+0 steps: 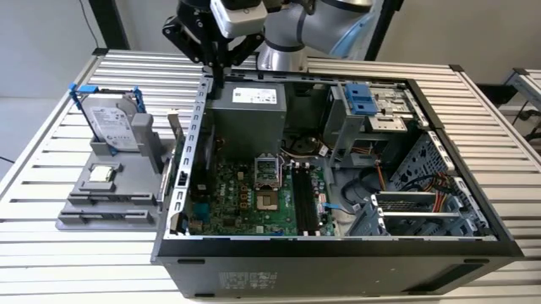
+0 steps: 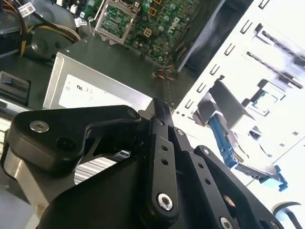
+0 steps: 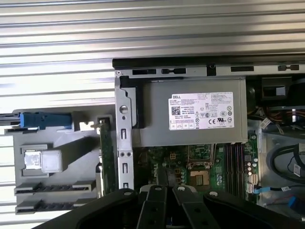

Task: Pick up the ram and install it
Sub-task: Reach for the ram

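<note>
Your gripper (image 1: 218, 79) is hanging over the case's (image 1: 196, 126) rear corner, jaws pressed together and empty, while the ram (image 3: 106, 157) is standing on edge at the grey fixture (image 1: 85, 221) just beside the case wall, so you are facing what looks like a light, stiff, fragile strip, best pinched across its thin faces near mid-length.

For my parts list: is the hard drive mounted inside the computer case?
No, in the exterior view the hard drive stands in the grey holder on the table, outside the case.
</note>
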`<state>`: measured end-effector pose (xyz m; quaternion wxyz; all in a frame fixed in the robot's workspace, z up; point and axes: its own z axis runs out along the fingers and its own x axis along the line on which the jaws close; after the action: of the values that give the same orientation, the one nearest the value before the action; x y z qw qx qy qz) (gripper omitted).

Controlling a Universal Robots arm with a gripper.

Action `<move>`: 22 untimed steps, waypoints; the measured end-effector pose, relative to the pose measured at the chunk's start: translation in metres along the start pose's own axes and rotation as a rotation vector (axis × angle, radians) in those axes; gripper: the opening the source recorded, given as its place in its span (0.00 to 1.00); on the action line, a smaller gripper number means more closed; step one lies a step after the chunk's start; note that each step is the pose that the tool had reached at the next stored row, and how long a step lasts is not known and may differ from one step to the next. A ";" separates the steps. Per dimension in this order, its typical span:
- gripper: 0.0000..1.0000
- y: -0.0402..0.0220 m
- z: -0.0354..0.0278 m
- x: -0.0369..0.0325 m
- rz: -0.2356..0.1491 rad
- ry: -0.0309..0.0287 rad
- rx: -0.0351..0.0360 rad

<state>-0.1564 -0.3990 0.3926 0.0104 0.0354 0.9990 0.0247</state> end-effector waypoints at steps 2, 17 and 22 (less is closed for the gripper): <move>0.00 -0.0006 -0.0002 0.0078 0.000 0.0000 0.0001; 0.00 -0.0052 -0.0017 0.0729 0.000 0.0001 0.0001; 0.00 -0.0065 -0.0020 0.0916 0.000 0.0011 0.0001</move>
<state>-0.2482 -0.3991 0.3925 0.0098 0.0352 0.9990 0.0246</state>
